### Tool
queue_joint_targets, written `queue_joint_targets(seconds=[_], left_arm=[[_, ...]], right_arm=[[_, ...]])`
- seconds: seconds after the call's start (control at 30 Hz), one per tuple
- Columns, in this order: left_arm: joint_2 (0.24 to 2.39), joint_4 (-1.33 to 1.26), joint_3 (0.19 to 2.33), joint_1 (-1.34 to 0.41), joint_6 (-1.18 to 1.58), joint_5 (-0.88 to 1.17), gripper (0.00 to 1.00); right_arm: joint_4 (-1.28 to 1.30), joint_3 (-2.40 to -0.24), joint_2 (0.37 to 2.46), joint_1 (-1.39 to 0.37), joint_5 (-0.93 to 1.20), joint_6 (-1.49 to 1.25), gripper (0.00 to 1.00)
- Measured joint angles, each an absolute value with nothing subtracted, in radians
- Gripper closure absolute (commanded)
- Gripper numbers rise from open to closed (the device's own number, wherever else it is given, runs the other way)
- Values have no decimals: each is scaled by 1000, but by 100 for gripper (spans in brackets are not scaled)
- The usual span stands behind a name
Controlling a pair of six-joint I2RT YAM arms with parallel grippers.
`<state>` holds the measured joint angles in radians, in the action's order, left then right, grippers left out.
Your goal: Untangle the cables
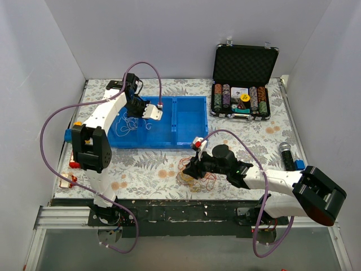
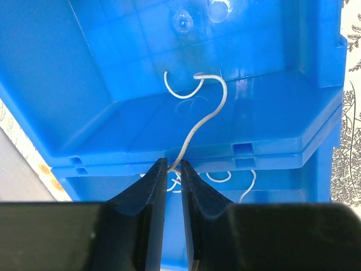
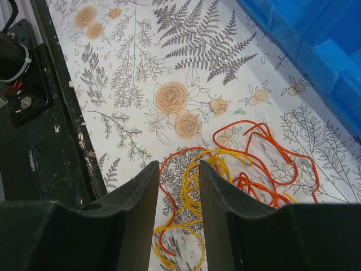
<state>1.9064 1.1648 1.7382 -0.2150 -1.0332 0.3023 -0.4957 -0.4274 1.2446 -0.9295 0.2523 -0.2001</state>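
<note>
A red and orange-yellow cable tangle [image 1: 197, 179] lies on the floral tablecloth in front of the blue bin [image 1: 186, 144]. My right gripper [image 1: 189, 169] hovers just over it, open; in the right wrist view [image 3: 178, 165] yellow loops [image 3: 194, 195] lie between the fingers, and red cable [image 3: 265, 141] spreads to the right. My left gripper [image 1: 151, 113] is over the bin's left compartment. In the left wrist view [image 2: 174, 164] its jaws are almost together, with a white cable [image 2: 208, 116] running out from between the tips. More white cable [image 1: 128, 123] lies on the bin floor.
An open black case of poker chips [image 1: 243, 84] stands at the back right. A black microphone-like object [image 1: 286, 153] lies at the right edge. Small red and wooden items [image 1: 70, 172] sit at the left edge. The black table front [image 3: 34, 113] is close to the right gripper.
</note>
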Motion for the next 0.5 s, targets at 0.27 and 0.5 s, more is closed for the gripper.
queue_joint_targets(seconds=[0.27,0.5], left_arm=[[1910,1149,1746,-214,-961,310,100],[1827,905,1633,-191,-753,406,100]], right_arm=[[-496,-427,1245,-929,249,-207,60],[-497,-410,1244,-929,249,-211,60]])
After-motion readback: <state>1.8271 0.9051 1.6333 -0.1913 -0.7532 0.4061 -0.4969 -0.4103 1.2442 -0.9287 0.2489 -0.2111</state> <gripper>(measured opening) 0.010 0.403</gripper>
